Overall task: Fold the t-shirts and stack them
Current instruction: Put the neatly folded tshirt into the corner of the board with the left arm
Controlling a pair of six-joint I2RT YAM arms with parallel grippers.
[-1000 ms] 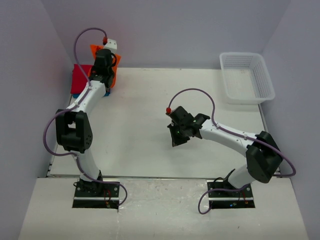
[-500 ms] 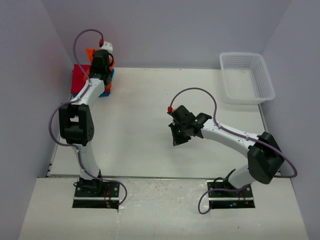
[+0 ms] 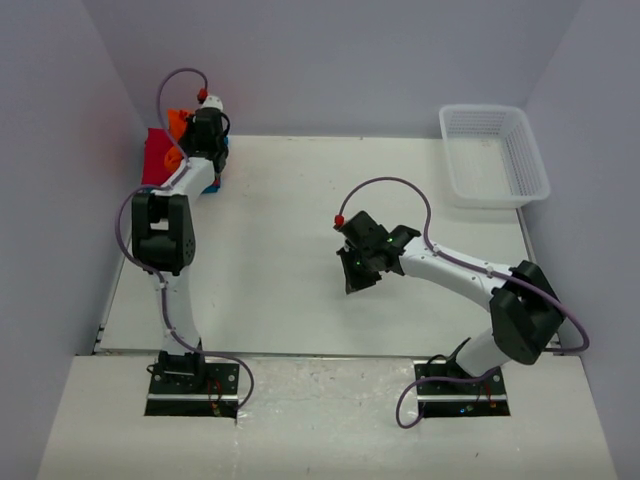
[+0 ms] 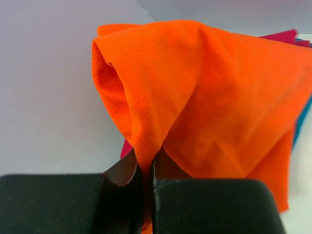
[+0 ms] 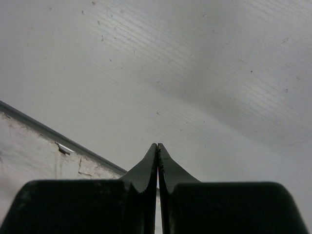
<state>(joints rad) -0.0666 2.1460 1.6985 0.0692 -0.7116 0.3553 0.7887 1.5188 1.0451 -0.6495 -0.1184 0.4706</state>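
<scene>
Orange tee (image 4: 209,97) is pinched by a fold of cloth in the left fingers (image 4: 124,175). They are closed nearly all the way, with only the thin fabric between them. The tee hangs bunched and lifted, not flat, over the far left corner of the desk (image 3: 300,200). The red tee (image 3: 155,160) lies under and behind it at that same corner, partly past the desk's left edge. A bit of the blue tee (image 3: 213,185) peeks out beside the arm there. Can't tell how neatly the red and blue ones are folded, since the arm covers most of them.

The right fingers (image 5: 146,165) are pressed fully together and hold nothing, hovering over bare desk around the middle. The basket (image 3: 482,110) sits at the far right corner of the desk and looks empty from above.

Judgement: orange is mid-placement onto the pile and not yet laid down.

Risks:
- The grip is on a single small fold, so a quick move could let the cloth slip out and drop in a heap.
- The tee is crumpled, so releasing now would probably leave a lump on the pile rather than a flat fold.
- The pile sits right at the desk's corner, so dragging orange across it could push the red tee off the left edge or pull the layers askew.
- The other arm is well apart, so nothing can pin the pile while the cloth is laid down.
</scene>
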